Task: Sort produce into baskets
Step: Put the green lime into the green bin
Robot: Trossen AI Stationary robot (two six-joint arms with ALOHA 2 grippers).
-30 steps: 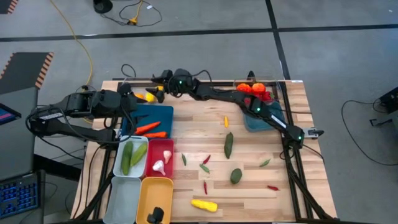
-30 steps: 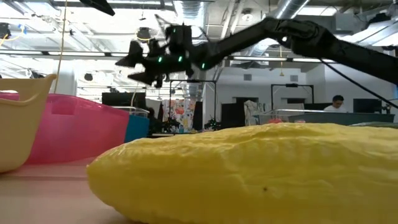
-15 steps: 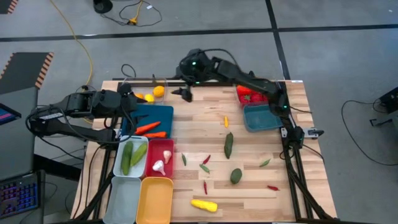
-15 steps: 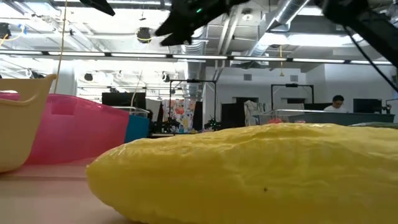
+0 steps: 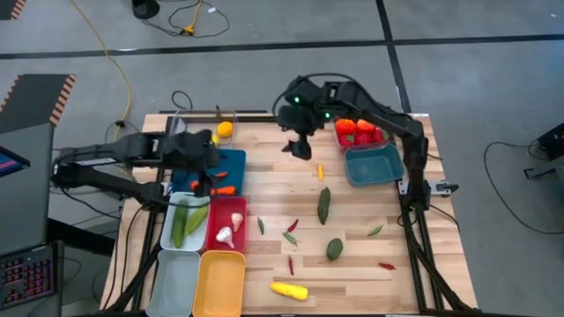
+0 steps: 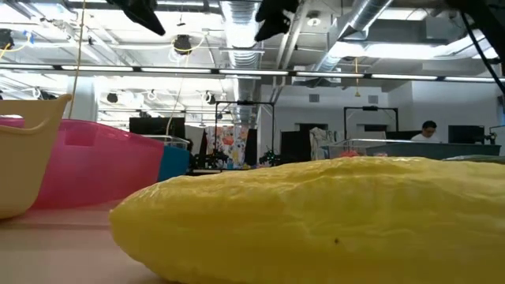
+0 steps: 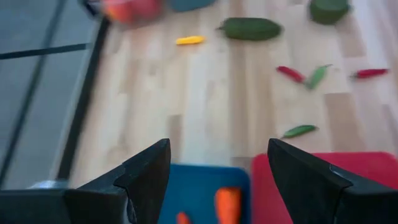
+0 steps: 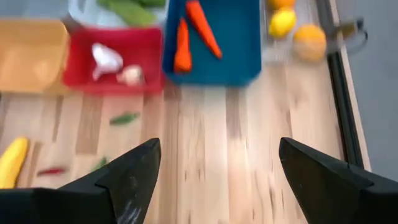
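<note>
Loose produce lies on the wooden table: a dark cucumber (image 5: 324, 204), an avocado (image 5: 335, 249), a yellow squash (image 5: 289, 290) and several small chillies. At the left stand the dark blue basket (image 5: 234, 162) with carrots (image 8: 202, 25), the white basket (image 5: 167, 236) with cucumbers and the red basket (image 5: 236, 236) with garlic (image 8: 107, 57). My left gripper (image 5: 199, 182) hangs open above the dark blue basket and hides part of it. My right gripper (image 5: 298, 146) hangs open above the table's far middle. Both hold nothing.
A clear basket (image 5: 181, 123) at the far left holds a lemon (image 8: 283, 22) and an orange (image 8: 309, 40). At the far right are red and orange produce (image 5: 359, 132) and a teal basket (image 5: 372, 165). Pale grey-blue (image 5: 172, 282) and yellow (image 5: 220, 282) baskets stand near left.
My right gripper has risen from beside the far-left clear basket and swung toward the table's right edge, tipping down, to above the far middle. My left gripper has gone toward the table's right, out over the dark blue basket. Both stayed open.
</note>
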